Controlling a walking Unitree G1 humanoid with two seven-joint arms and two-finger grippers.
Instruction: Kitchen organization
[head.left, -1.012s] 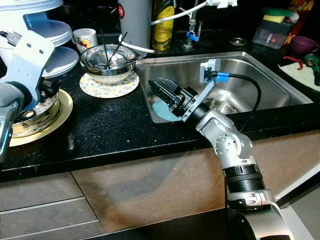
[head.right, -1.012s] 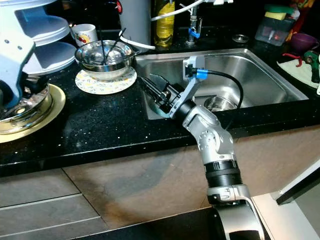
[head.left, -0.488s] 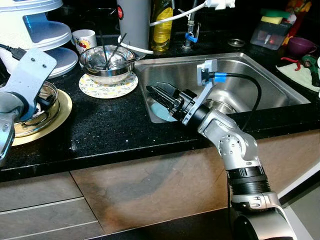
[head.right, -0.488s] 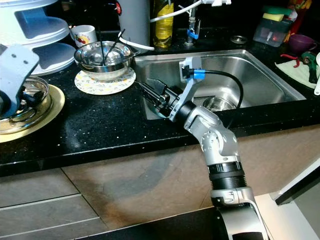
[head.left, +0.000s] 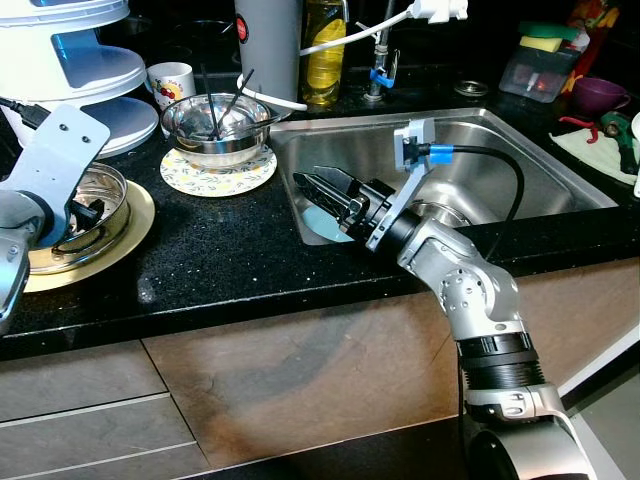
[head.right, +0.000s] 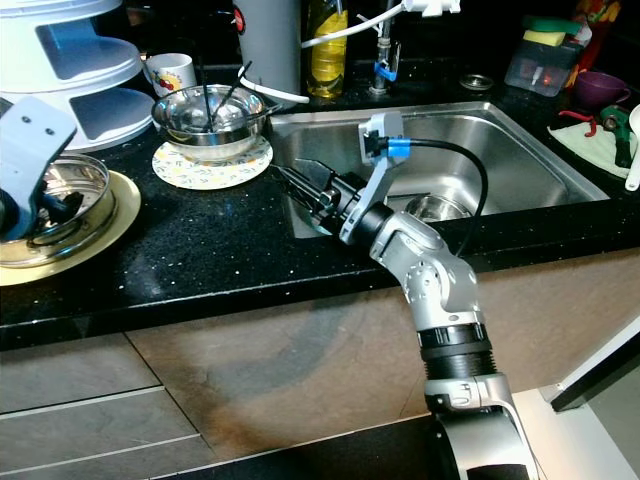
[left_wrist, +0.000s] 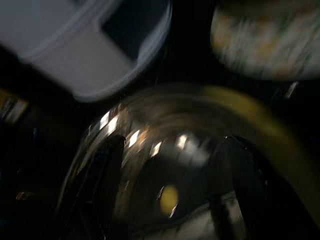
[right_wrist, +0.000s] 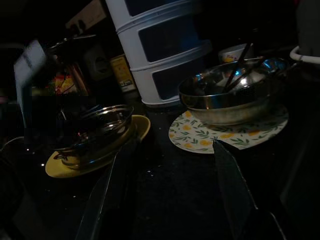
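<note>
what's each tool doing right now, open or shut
Left tool: open, fingers inside the steel bowl's rim.
Right tool: open, empty, over the sink's left end.

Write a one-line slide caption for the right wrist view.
Right hand, fingers open, faces a steel bowl with utensils on a floral mat, beside a steel bowl on a yellow plate.

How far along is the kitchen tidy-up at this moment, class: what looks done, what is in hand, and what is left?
Done: little shows as finished.
In hand: the left gripper is at the steel bowl on the yellow plate; its hold is unclear. The right gripper hangs open over the sink.
Left: the bowl with utensils on the patterned mat, and the mug.
</note>
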